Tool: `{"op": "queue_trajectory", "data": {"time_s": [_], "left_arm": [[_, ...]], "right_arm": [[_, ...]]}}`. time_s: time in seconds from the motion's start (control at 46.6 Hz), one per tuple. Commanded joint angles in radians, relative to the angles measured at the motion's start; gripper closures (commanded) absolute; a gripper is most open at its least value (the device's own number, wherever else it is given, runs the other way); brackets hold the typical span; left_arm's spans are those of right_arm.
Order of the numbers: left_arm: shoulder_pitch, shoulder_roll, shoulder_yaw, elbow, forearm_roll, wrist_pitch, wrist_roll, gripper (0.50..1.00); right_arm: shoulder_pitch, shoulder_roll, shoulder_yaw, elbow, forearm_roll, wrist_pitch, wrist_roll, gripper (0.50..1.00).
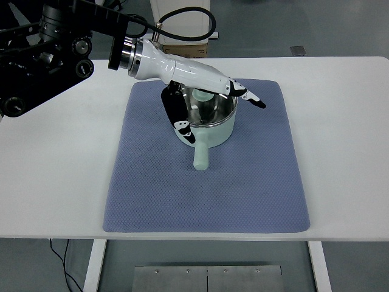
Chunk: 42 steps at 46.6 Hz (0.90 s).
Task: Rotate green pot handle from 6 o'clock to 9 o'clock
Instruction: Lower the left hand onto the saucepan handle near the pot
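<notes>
A pale green pot (219, 131) with a shiny steel inside stands on the blue mat (206, 194), a little behind its middle. Its green handle (201, 155) sticks out toward me, at about 6 o'clock. My left hand (209, 106) reaches in from the upper left and hovers over the pot. The white fingers (246, 94) stretch past the far right rim, and the black thumb (179, 118) hangs down along the pot's left side. The hand is open and holds nothing. The hand hides part of the pot's rim.
The mat lies on a white table (55, 176). A cardboard box (188, 48) sits beyond the table's far edge. A black cable (194, 15) loops above the arm. The robot's dark frame (36, 55) fills the upper left corner.
</notes>
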<state>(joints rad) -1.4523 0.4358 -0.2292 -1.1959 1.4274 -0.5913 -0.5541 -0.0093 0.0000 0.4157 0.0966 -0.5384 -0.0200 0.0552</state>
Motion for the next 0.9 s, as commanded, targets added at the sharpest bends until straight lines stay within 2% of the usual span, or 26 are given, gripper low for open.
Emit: {"op": "queue_trajectory", "data": {"time_s": [0.0, 0.064, 0.15, 0.365, 0.451, 0.644, 0.88], "left_arm": [[-0.011, 0.003, 0.021, -0.010, 0.022, -0.001, -0.003, 0.500], [-0.011, 0.003, 0.028, -0.019, 0.063, -0.001, -0.012, 0.500], [-0.011, 0.001, 0.040, -0.022, 0.125, 0.001, -0.057, 0.500], [0.007, -0.022, 0.080, -0.030, 0.272, 0.014, -0.057, 0.500], [0.021, -0.042, 0.113, -0.030, 0.321, 0.065, -0.057, 0.500], [0.038, -0.052, 0.203, -0.030, 0.401, 0.243, -0.057, 0.500], [0.059, -0.080, 0.225, -0.028, 0.403, 0.258, -0.057, 0.500]], "right_arm": [[0.000, 0.000, 0.000, 0.000, 0.000, 0.000, 0.000, 0.500], [0.000, 0.000, 0.000, 0.000, 0.000, 0.000, 0.000, 0.500], [0.000, 0.000, 0.000, 0.000, 0.000, 0.000, 0.000, 0.500], [0.000, 0.000, 0.000, 0.000, 0.000, 0.000, 0.000, 0.500], [0.000, 0.000, 0.000, 0.000, 0.000, 0.000, 0.000, 0.500], [0.000, 0.000, 0.000, 0.000, 0.000, 0.000, 0.000, 0.500], [0.000, 0.000, 0.000, 0.000, 0.000, 0.000, 0.000, 0.500]]}}
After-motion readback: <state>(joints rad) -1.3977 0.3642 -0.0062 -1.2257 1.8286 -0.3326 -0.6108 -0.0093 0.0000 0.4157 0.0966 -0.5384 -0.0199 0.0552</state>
